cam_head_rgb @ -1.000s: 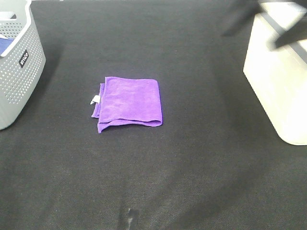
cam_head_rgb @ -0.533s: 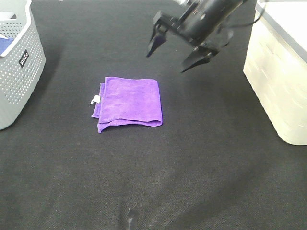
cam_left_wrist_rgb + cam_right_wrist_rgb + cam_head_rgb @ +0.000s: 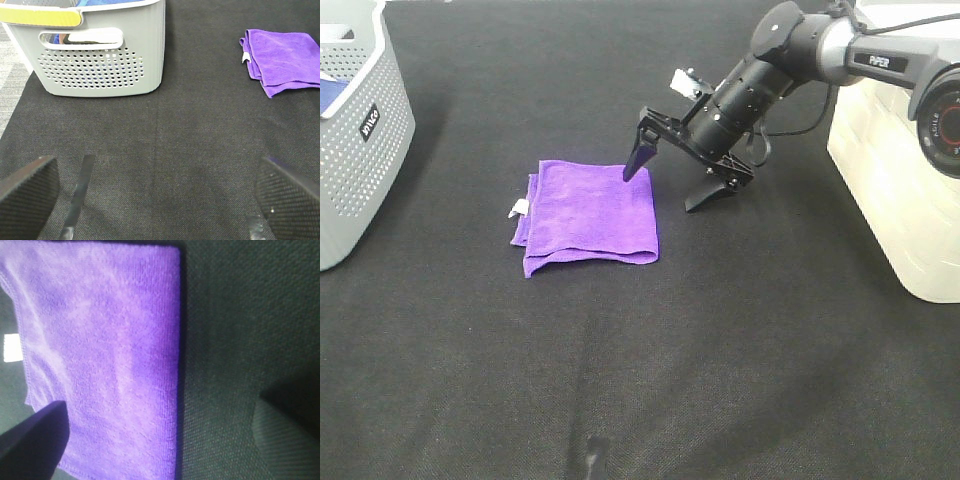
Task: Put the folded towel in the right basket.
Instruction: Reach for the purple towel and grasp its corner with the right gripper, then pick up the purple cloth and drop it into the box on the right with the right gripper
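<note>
Black fingers (image 3: 640, 150) of your right gripper (image 3: 666, 187) are spread wide. One tip sits over the far right corner of the single purple folded towel (image 3: 588, 212), and the other is over the cloth just beside it. Your left gripper (image 3: 157, 197) is spread too and holds nothing. You have two baskets: a grey perforated left basket (image 3: 365, 150) and a white right basket (image 3: 905, 190), well apart from the towel. Everything rests on a black fabric table (image 3: 720, 360), and grey flooring (image 3: 10, 85) shows past its edge.
</note>
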Available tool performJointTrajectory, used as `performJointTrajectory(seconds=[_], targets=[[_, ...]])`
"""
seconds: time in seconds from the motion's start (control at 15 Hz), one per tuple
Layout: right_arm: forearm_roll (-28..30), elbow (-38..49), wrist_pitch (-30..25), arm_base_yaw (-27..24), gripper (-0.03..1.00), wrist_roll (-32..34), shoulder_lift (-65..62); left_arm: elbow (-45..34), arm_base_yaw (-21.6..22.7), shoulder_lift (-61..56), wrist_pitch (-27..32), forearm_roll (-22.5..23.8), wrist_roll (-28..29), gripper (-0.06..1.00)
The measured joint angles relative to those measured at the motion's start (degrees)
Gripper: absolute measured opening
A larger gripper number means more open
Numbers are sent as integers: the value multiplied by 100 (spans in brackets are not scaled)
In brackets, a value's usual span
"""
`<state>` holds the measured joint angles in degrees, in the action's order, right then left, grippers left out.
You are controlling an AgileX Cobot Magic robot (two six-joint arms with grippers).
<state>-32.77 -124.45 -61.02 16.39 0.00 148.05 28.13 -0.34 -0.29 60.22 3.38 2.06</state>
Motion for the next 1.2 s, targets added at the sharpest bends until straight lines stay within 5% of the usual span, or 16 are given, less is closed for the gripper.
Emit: performJointTrajectory(seconds=[0.4,0.8,0.87,1.0,1.2], targets=[[-80,-57,183,183,95,0,115,0,0,0,0,0,0,99],[-854,-206,751,1031,80,0,533,0,0,0,0,0,0,99],[-854,-206,756,1037,69,0,544,0,0,0,0,0,0,99],[-745,-407,504,911,16,0,665,0,0,0,0,0,0,99],[-327,-1427,-550,751,12,0,779,0,0,0,0,0,0,99]])
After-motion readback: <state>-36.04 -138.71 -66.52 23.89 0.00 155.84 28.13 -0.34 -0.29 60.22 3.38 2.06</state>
